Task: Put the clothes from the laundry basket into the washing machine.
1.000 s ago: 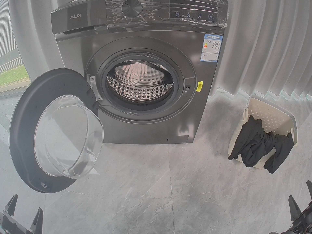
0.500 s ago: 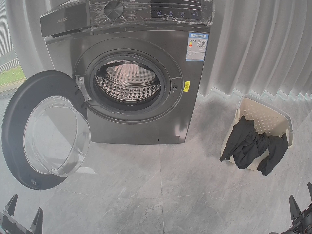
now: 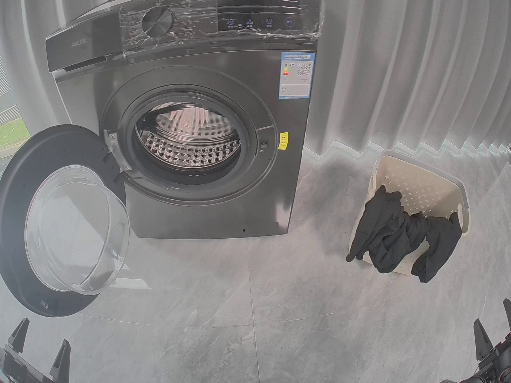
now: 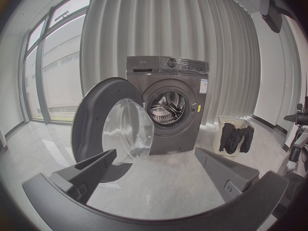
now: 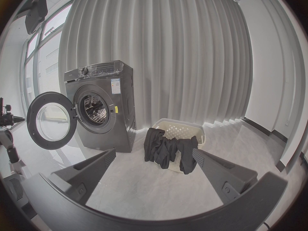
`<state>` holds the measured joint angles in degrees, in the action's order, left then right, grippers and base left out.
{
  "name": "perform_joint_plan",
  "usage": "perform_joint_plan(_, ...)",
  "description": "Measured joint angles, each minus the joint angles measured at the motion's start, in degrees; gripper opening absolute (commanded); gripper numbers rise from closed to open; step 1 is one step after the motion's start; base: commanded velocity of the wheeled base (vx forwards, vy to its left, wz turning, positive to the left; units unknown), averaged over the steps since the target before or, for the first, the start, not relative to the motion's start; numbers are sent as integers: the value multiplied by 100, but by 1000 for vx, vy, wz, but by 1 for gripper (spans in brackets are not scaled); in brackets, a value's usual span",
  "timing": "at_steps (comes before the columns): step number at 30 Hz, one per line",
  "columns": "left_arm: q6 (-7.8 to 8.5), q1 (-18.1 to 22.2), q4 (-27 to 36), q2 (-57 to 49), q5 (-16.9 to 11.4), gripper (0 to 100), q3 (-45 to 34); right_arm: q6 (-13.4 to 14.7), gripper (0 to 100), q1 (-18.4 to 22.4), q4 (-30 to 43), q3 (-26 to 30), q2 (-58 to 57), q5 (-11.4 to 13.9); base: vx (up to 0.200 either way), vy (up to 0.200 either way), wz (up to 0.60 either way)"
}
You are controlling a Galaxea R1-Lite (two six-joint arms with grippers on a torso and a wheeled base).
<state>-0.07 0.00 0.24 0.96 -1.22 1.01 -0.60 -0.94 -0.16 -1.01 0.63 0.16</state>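
Note:
A grey washing machine (image 3: 186,107) stands against the curtain, its round door (image 3: 58,230) swung wide to the left and its steel drum (image 3: 186,134) showing. To its right on the floor sits a cream laundry basket (image 3: 426,182) with black clothes (image 3: 399,232) draped over its front rim. My left gripper (image 3: 40,341) is low at the near left, open, holding nothing. My right gripper (image 3: 495,323) is low at the near right, open too, well short of the basket. The clothes (image 5: 166,148) lie ahead between the right gripper's (image 5: 154,158) spread fingers.
Pale pleated curtains (image 3: 415,54) hang behind the machine and basket. The grey tiled floor (image 3: 255,304) stretches between me and both. A window (image 4: 54,68) lies to the left of the machine. The open door juts out over the floor on the left.
The whole head picture has shifted left, so the camera has turned right. Both grippers sit at the same spots in the picture. Machine, basket and clothes have not moved.

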Motion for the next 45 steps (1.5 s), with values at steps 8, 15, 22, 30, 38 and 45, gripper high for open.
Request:
perform_joint_plan(8,2,0,0,2,-1,100,0,0,100,0,0,0,2,0,0,0,-600)
perform_joint_plan(15,7,0,2,0,0,100,0,0,100,0,0,0,2,0,0,0,-171)
perform_joint_plan(22,0,0,0,2,0,100,0,0,100,0,2,0,5,0,200,0,0)
perform_joint_plan(30,-2,0,0,0,2,100,0,0,100,0,2,0,10,0,125,0,0)
perform_joint_plan(38,0,0,2,2,0,100,0,-5,100,0,0,0,13,0,0,0,-300)
perform_joint_plan(45,0,0,2,0,2,100,0,-2,100,0,0,0,13,0,0,0,-171)
